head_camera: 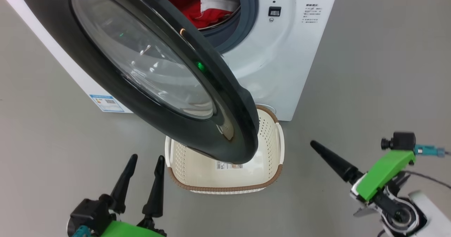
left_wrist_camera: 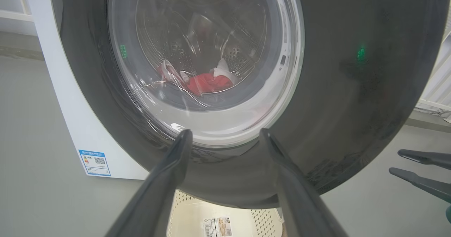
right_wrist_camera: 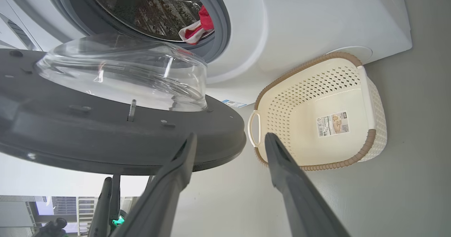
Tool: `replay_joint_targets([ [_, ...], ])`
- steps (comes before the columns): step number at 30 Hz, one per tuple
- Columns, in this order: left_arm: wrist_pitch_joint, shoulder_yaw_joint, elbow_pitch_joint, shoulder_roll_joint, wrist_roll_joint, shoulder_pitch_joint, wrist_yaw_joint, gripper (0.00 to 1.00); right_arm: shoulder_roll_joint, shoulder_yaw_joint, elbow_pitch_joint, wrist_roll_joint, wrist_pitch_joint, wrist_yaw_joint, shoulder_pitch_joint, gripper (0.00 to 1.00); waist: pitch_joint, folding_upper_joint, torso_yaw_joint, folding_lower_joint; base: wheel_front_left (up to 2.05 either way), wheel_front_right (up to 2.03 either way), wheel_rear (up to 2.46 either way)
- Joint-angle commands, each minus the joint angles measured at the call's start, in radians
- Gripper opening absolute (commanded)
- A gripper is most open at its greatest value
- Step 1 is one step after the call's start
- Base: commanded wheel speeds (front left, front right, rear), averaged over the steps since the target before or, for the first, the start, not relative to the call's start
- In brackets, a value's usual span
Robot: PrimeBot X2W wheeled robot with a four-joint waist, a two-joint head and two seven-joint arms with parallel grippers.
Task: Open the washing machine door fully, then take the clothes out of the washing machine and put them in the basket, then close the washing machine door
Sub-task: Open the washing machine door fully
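The left gripper (head_camera: 147, 156) is seen at the lower left of the head view. Its two long, dark, tapered fingers are spread apart, nothing is held between them, and they are aimed at the outer face of the door. The right gripper (right_wrist_camera: 230, 136) is carried on a green-cased wrist at the lower right. It is angled up and left, with its fingers likewise spread and empty, near the door's free edge but apart from it.

Between the two grippers, the basket (head_camera: 225, 188) stands on the smooth grey floor (head_camera: 370, 71). It is oval, of cream perforated plastic, and is bound by a brown woven-look rim. A paper label (right_wrist_camera: 333, 123) is stuck to its floor.

The washing machine door (head_camera: 148, 60) is swung partly open, and in the head view it overlaps the basket. It is a wide, glossy black ring set with a clear, bulging glass bowl (right_wrist_camera: 123, 74).

Behind it, the boxy white washing machine (head_camera: 278, 71) is found, with a grey rubber ring (head_camera: 246, 14) around its perforated steel drum (right_wrist_camera: 148, 7). The clothes (head_camera: 197, 11), soft red fabric with white panels, are lying crumpled inside the drum.
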State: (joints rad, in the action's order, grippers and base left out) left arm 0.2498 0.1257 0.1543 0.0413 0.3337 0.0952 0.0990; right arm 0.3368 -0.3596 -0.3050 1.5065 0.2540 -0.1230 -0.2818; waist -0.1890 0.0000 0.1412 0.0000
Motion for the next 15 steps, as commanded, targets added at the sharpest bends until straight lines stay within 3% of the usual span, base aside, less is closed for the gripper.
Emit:
replay_joint_targets([
  [1, 0.012, -0.037, -0.017, 0.009, -0.004, -0.012, 0.010, 1.00, 0.013, -0.010, 0.024, 0.003, -0.017, -0.008, 0.018, 1.00, 0.003, 0.0000, -0.003, 0.0000, 0.00, 0.00, 0.00],
  [8, 0.012, -0.056, -0.008, 0.009, -0.005, -0.031, 0.013, 1.00, 0.038, -0.032, 0.010, -0.033, -0.105, -0.008, 0.078, 1.00, 0.019, 0.0000, -0.020, 0.0000, 0.00, 0.00, 0.00],
  [15, 0.012, -0.081, 0.015, 0.009, -0.008, -0.039, 0.016, 1.00, 0.091, -0.126, -0.024, -0.187, -0.323, -0.008, 0.087, 1.00, 0.020, 0.0000, -0.039, 0.0000, 0.00, 0.00, 0.00],
])
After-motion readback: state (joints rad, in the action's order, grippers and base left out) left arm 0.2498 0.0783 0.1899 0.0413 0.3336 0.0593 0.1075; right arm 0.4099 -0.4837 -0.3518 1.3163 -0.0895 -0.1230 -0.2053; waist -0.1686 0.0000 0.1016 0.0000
